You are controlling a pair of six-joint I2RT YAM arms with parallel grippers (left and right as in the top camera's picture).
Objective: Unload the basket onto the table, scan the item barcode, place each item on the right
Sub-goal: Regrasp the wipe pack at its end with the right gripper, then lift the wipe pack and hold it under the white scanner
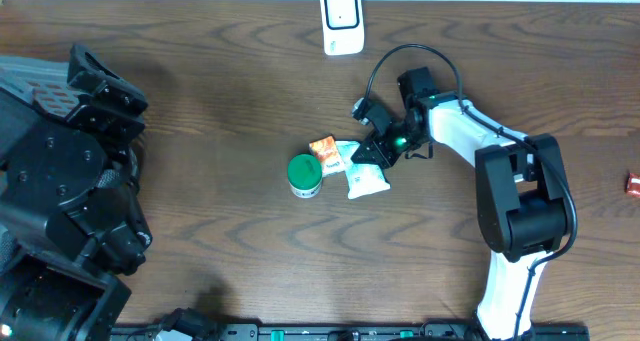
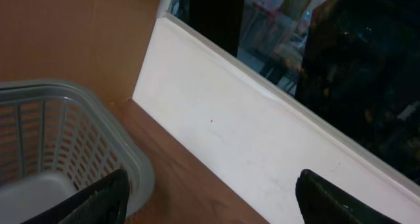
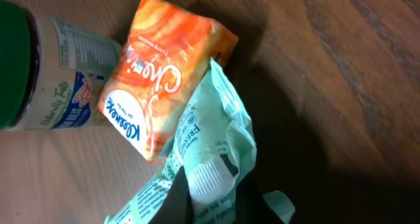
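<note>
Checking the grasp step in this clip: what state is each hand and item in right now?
Right hand: shut on the green packet.
Left hand: open, empty, by the basket.
Green packet: pinched around its middle, resting on the table.
Tissue pack: lying loose, against the green packet.
Jar: green lid on, untouched.
Scanner: standing at the far edge, nothing before it.

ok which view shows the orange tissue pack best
Right wrist: the orange tissue pack sits large and close, its print legible. Overhead shows only a small orange patch by the green-lidded jar and the pale green pouch. Left wrist misses it.
</note>
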